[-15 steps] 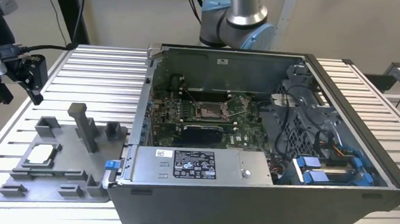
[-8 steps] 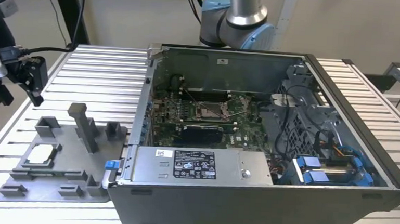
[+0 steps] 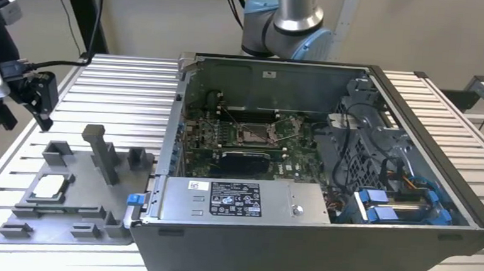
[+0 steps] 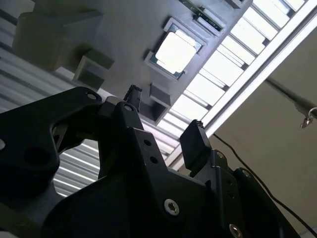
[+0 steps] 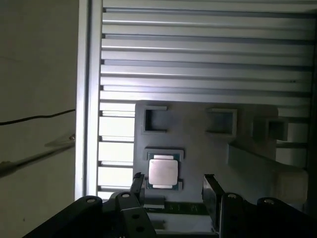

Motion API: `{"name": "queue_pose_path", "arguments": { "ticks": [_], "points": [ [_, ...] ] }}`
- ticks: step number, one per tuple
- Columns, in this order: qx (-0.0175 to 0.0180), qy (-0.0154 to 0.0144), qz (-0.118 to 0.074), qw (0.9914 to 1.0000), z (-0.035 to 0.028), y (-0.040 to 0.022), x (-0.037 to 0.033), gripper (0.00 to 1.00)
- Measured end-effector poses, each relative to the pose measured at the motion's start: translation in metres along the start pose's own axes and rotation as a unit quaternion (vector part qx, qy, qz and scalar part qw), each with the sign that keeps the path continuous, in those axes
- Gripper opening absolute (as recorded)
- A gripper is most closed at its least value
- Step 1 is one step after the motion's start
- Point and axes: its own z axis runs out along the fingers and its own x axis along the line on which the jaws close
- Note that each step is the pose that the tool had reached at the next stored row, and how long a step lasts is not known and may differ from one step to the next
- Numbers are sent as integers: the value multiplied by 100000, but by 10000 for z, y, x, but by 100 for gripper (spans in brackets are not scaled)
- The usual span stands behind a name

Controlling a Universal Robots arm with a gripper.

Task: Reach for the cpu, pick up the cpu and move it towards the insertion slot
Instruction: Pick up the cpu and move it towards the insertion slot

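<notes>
Closest to the lens in both wrist views are the two black fingers (image 4: 194, 141) of my gripper (image 5: 173, 181), spread wide with nothing between them; the gap looks broader than the cpu (image 5: 163, 171). That cpu lies flat, silvery face up, in a shallow square recess of the grey fixture (image 3: 60, 228), and I judge it untouched, since a clear gap shows between it and both fingertips. In the exterior view the fixture sits on the ribbed table (image 3: 123, 84) at the near side, on the exterior view's left, and my gripper hangs above the table beyond the fixture's far edge, well apart from the plate. The slot (image 3: 254, 135), a shiny frame with a dark centre, lies on the board inside the open case (image 3: 302, 246), on the exterior view's right of the fixture. By my reckoning the reach is under way and roughly lined up. The grasp, the lift and the carry to the slot are not yet done.
</notes>
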Motion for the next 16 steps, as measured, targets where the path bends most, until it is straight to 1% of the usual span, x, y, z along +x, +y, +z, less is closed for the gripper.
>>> {"name": "queue_pose_path", "arguments": {
  "ticks": [16],
  "points": [
    [-1, 1, 0, 100000, 83, -3, 15, 100]
  ]
}}
